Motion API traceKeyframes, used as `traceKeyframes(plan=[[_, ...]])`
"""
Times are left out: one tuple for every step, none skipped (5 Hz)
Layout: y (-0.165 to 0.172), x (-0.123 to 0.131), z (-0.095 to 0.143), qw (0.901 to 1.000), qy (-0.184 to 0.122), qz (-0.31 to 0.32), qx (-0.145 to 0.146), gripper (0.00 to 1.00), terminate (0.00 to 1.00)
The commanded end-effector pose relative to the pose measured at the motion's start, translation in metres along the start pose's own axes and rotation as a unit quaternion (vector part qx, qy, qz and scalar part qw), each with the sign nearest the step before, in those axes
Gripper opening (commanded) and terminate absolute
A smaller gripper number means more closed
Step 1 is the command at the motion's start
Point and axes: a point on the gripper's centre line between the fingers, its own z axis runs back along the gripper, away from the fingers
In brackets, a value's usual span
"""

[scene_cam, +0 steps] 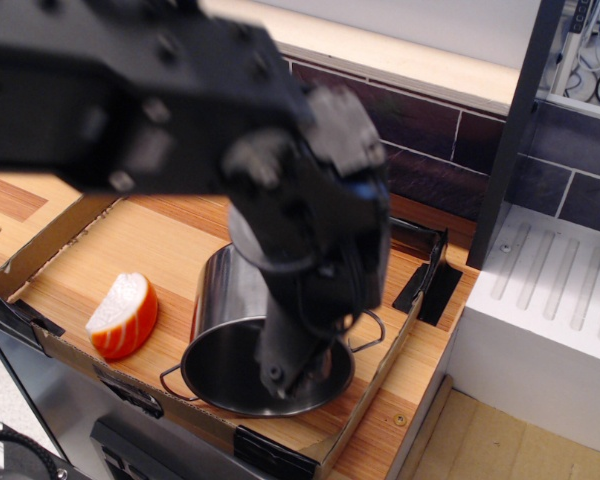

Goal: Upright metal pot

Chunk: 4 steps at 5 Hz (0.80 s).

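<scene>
- The scene is viewed by a single camera, set high at the front and angled down across the cardboard tray (40, 262) toward the tiled back wall (450, 150).
- Much of the near view is filled by the blurred arm (180, 110).

The metal pot (223, 300) is shiny stainless steel, tipped on its side, open mouth facing the camera. Thin wire loop handles stick out both sides near the rim, upper part hidden.

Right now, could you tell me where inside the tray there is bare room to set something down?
Bare wood lies behind the orange slice, toward the tray's left wall. The front right is crowded: the tipped metal pot fills it, with the gripper at its mouth.
</scene>
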Motion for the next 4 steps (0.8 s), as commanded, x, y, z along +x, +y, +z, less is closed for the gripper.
traceKeyframes(plan=[[-0.001,-0.011,-0.007,0.9969,0.026,-0.048,0.056,1.00,0.00],[-0.001,-0.012,-0.016,0.9945,0.044,-0.061,0.073,1.00,0.00],[0.009,-0.011,-0.023,0.9893,0.067,-0.079,0.102,1.00,0.00],[0.013,-0.013,-0.030,0.9890,0.074,-0.084,0.097,1.00,0.00]])
